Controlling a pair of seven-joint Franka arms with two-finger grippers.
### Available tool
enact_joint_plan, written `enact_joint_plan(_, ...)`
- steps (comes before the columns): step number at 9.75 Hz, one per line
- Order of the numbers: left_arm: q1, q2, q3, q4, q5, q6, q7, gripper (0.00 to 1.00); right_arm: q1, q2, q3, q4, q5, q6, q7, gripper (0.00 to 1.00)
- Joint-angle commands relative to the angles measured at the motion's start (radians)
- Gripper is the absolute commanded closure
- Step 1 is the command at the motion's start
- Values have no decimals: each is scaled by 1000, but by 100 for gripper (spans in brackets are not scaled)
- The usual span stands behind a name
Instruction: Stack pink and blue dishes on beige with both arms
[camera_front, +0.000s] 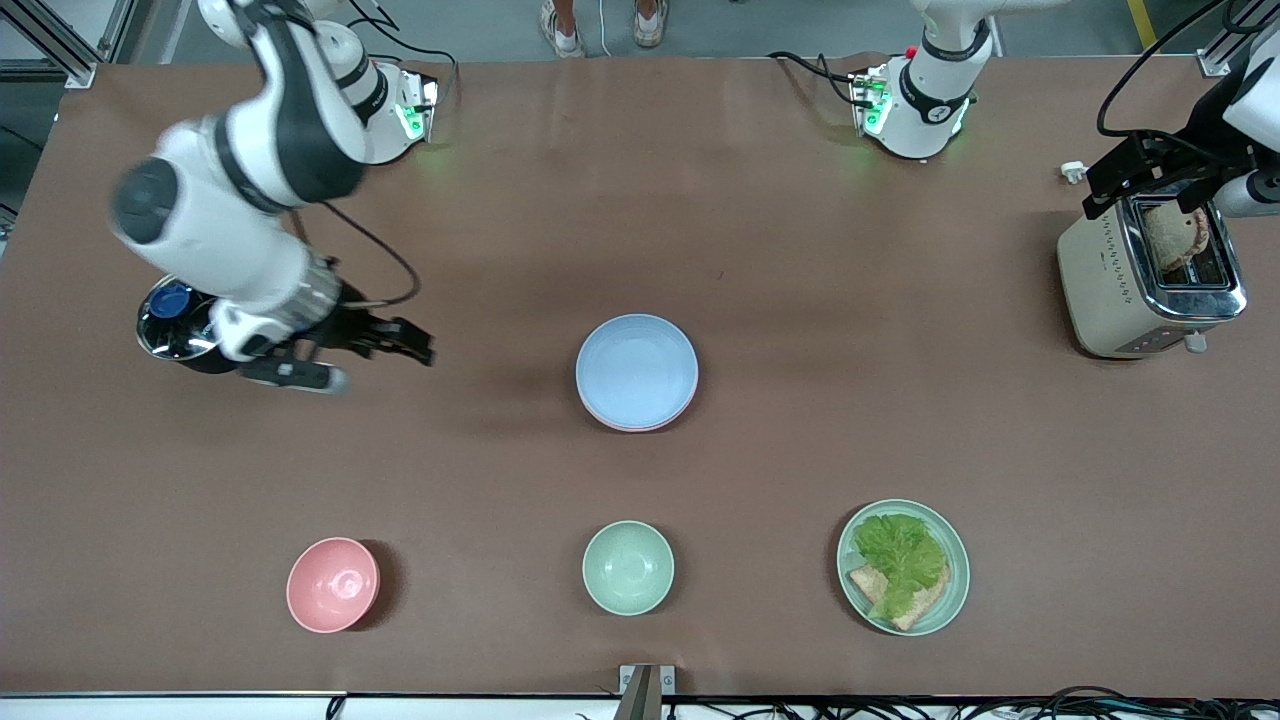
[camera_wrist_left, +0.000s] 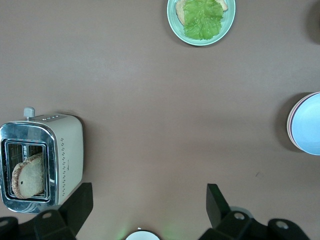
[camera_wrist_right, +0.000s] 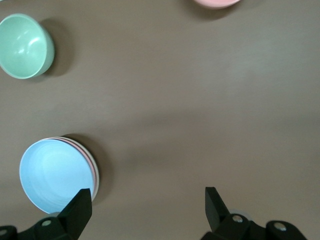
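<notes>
The light blue plate (camera_front: 636, 370) lies at the middle of the table, on top of a stack. The pink plate shows only as a thin rim (camera_front: 630, 427) under it. The beige plate is almost fully hidden; a thin pale edge (camera_wrist_right: 97, 176) shows under the pink rim in the right wrist view. My right gripper (camera_front: 400, 342) (camera_wrist_right: 147, 197) hangs open and empty over bare table, toward the right arm's end, away from the stack. My left gripper (camera_front: 1160, 175) (camera_wrist_left: 147, 192) is open and empty in the air over the toaster's edge.
A toaster (camera_front: 1150, 275) with a bread slice stands at the left arm's end. Near the front edge sit a pink bowl (camera_front: 333, 584), a mint-green bowl (camera_front: 628, 567) and a mint-green plate (camera_front: 950, 590) with lettuce and bread. A shiny round pot (camera_front: 170, 315) sits under the right arm.
</notes>
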Motion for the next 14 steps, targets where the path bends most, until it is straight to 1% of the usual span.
enact_joint_plan(1,4,19,-3,-4,17,8,14,0,7,8,-106,171,-83,-202,-1,0)
enact_joint_plan(2,4,28,-3,5,17,10,13,0,-10,9,-116,230,-114,-252,-3,0)
enact_joint_plan(3,7,34,-3,16,17,10,16,0,-59,-3,-106,244,-117,-268,-6,0)
enact_joint_plan(4,5,34,-3,20,17,8,11,0,-123,-17,-65,266,-117,-298,-8,0)
enact_joint_plan(5,5,37,-3,22,19,8,13,0,-228,-35,15,287,-119,-338,-29,0)
enact_joint_plan(6,10,37,-3,26,19,8,13,0,-346,-46,111,310,-132,-385,-37,0)
enact_joint_plan(7,10,39,-3,27,19,8,13,0,-474,-58,235,332,-169,-439,-52,0)
enact_joint_plan(8,10,39,-3,27,19,7,14,0,-580,-76,341,341,-212,-485,-104,0)
enact_joint_plan(9,11,39,-3,27,17,7,16,0,-616,-98,365,341,-231,-492,-153,0)
enact_joint_plan(11,10,48,-3,27,19,7,19,0,-636,-106,362,355,-261,-489,-254,0)
enact_joint_plan(14,8,53,-5,27,16,7,22,0,-644,-104,365,356,-251,-492,-252,0)
